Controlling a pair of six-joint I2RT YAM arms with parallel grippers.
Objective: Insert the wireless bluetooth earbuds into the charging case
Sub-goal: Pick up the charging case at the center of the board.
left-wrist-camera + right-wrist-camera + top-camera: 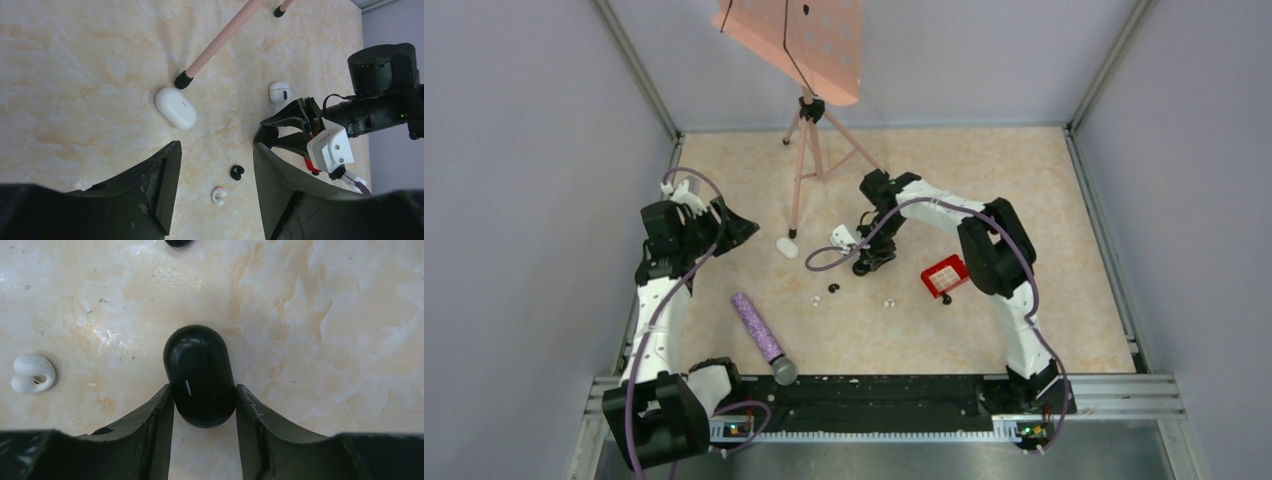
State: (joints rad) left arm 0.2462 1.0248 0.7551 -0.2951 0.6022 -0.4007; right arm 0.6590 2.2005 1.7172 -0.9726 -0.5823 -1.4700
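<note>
Nothing is inserted yet: the left gripper (216,150) hangs with jaws wide apart and empty, a white earbud (218,195) and a black earbud (237,172) lying loose on the table (75,75) below their gap, the shut charging case (175,107) just ahead of the left-hand jaw; opening it and seating them is all left, while the right gripper (204,402) has its jaws clamped on a black case (200,375)

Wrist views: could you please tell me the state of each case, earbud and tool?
White glossy pebble-shaped charging case: closed, lying free on the table.
Black glossy oval case: closed, clamped in the right tool.
Small white plastic earbud: loose on the table.
Small black earbud: loose on the table.
Left tool: open, empty.
Right tool: shut on the black case.
</note>
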